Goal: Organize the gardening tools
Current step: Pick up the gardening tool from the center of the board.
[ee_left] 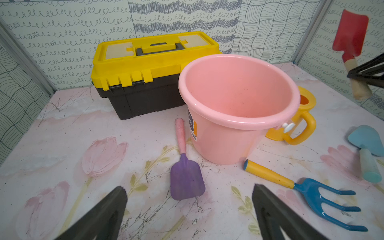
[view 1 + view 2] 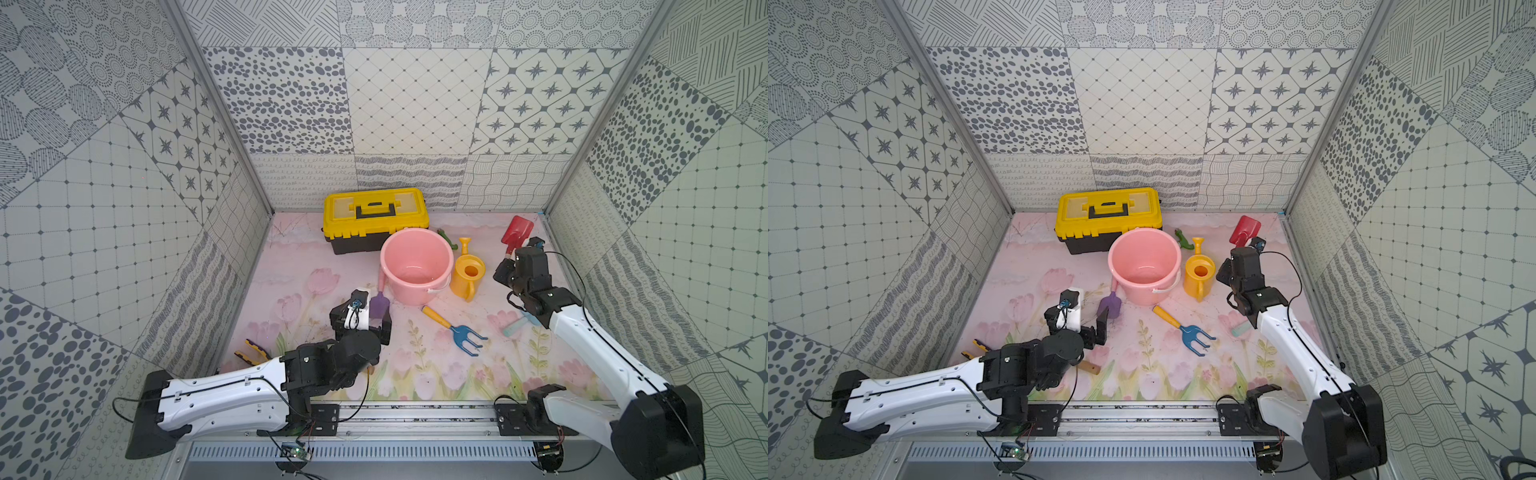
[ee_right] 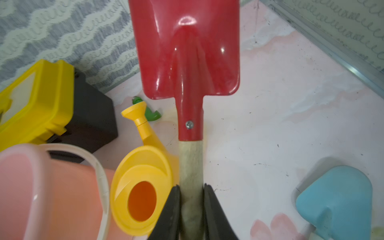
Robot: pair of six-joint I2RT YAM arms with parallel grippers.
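Since the right gripper is clamped on the wooden handle of the red spade, whose blade points toward the top of the wrist frame, the pink bucket (probably the drop spot) lies to its left in a top view, beyond the watering can. The left gripper, jaws wide, hangs over the purple scoop.

Red spade aloft, gripped by wooden handle; purple scoop, blue fork flat.
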